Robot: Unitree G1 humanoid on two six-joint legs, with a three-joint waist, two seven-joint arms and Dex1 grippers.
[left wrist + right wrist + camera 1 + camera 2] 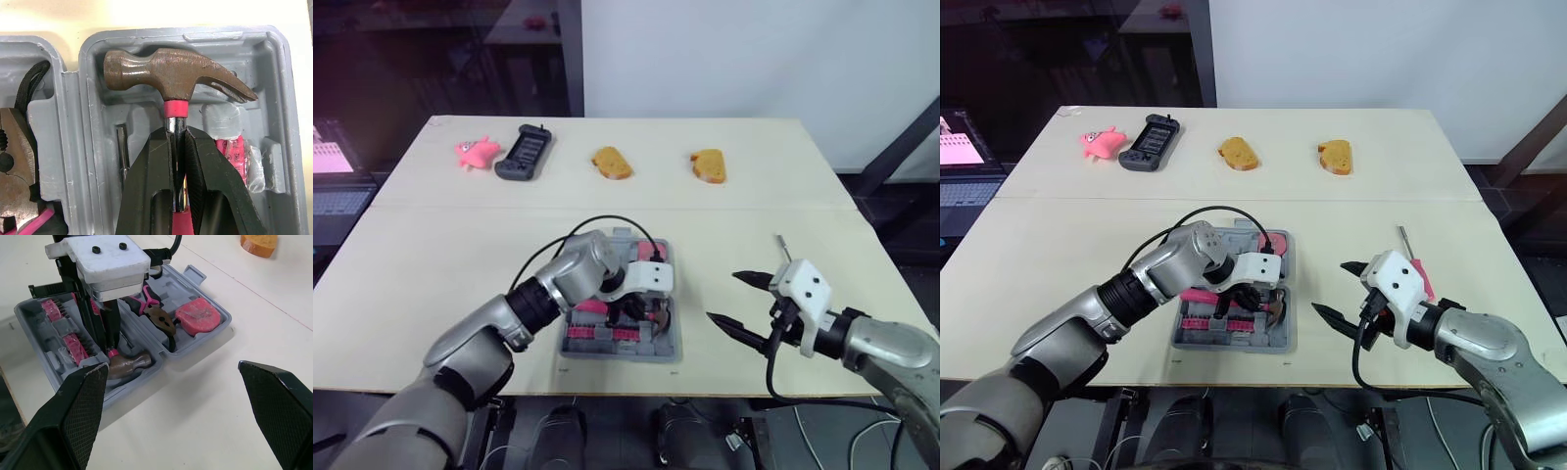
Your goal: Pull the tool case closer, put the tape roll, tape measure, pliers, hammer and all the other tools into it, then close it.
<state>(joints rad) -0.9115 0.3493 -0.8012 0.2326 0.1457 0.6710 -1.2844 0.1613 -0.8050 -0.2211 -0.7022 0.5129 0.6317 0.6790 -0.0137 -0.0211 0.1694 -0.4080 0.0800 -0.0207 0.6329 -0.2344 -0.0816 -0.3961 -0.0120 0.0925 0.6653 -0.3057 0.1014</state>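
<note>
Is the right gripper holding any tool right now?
No, the right gripper is empty: its fingers stand wide apart over the table with nothing between them.

Silver arms (480,328) bear black cables (607,218), white housings (808,284).

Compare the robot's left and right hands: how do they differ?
The left hand is shut on the hammer; the right hand is open and empty. The left hand reaches into the tool case; the right hand is beside it, over the table. Both have two black fingers.
</note>
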